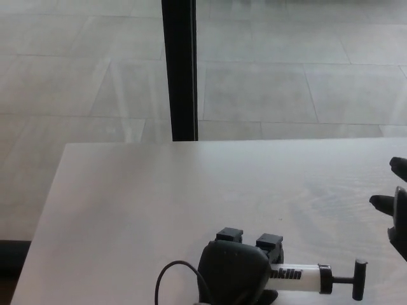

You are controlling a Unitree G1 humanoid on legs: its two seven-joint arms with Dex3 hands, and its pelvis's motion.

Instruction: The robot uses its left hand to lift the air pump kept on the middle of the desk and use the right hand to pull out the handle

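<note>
Nearest, at the bottom edge: the left hand [232,273], a big dark lump wrapped over the air pump [299,278]. Two thick fingers [227,236] hooked over the far side of the pump, clamped on its hidden end. Pump lying sideways low in the picture, close to the near edge of the tabletop [159,197]. Cannot tell whether lifted or resting on the wood.

Sticking out to the right of that hand: a white tube with black letters, then a black collar, then a thin rod ending in a short black crossbar, the handle [359,279]. Rod only a little way out. A thin black hose [172,272] curling out on the left side.

Probably light, mostly hard plastic, stiff and smooth. White tube likely slippery, so a firm hold around the body needed. Best spot for pulling: the crossbar, with fingers hooked behind it on both sides of the rod. Rod thin, so a straight pull safer than a crooked one.

Further right, at the picture edge: the right hand [395,210], up above the handle and apart from it. Fingers spread, holding nothing.

Further back: bare pale tabletop. Beyond that: a grey tiled floor [286,82] and a black upright post [179,70].
</note>
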